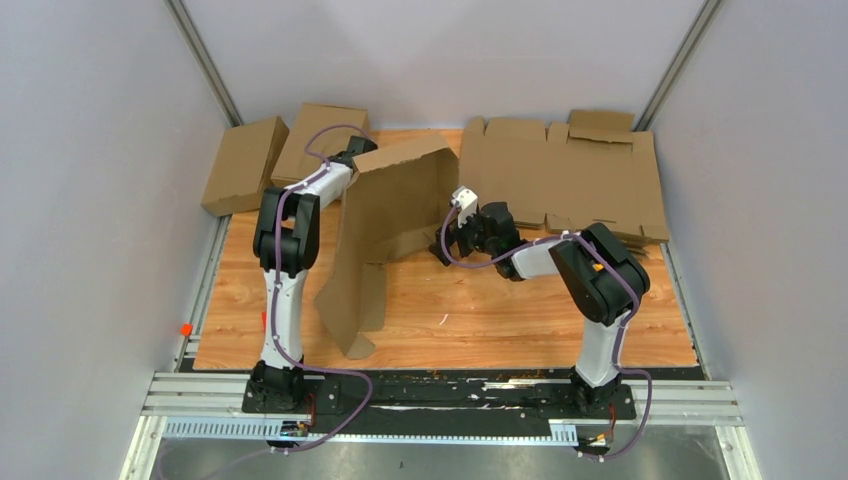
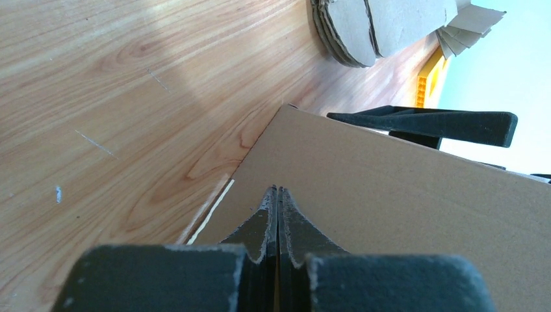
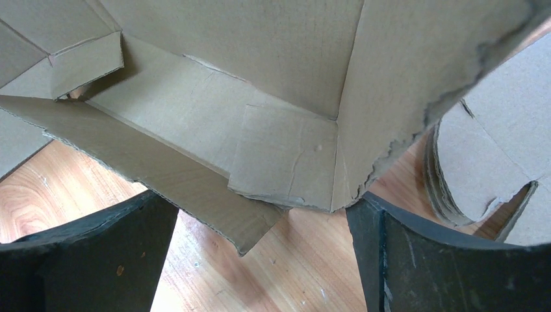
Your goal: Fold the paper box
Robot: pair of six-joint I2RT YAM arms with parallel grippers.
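Observation:
The paper box [image 1: 392,215], plain brown cardboard, stands half-formed on the wooden table [image 1: 500,320] with one long flap reaching toward the near edge. My left gripper [image 1: 362,150] is at the box's back left corner. In the left wrist view its fingers [image 2: 278,198] are shut together, tips resting on a flat cardboard panel [image 2: 403,201], with nothing seen between them. My right gripper [image 1: 450,240] faces the box's right side and is open. In the right wrist view its fingers [image 3: 84,260] flank the box's lower corner [image 3: 292,162] without touching it.
A stack of flat notched cardboard sheets [image 1: 560,175] lies at the back right, close behind the right gripper. Two folded cartons [image 1: 245,165] sit at the back left, partly off the table. Grey walls enclose both sides. A small red item [image 1: 186,328] lies off the left edge.

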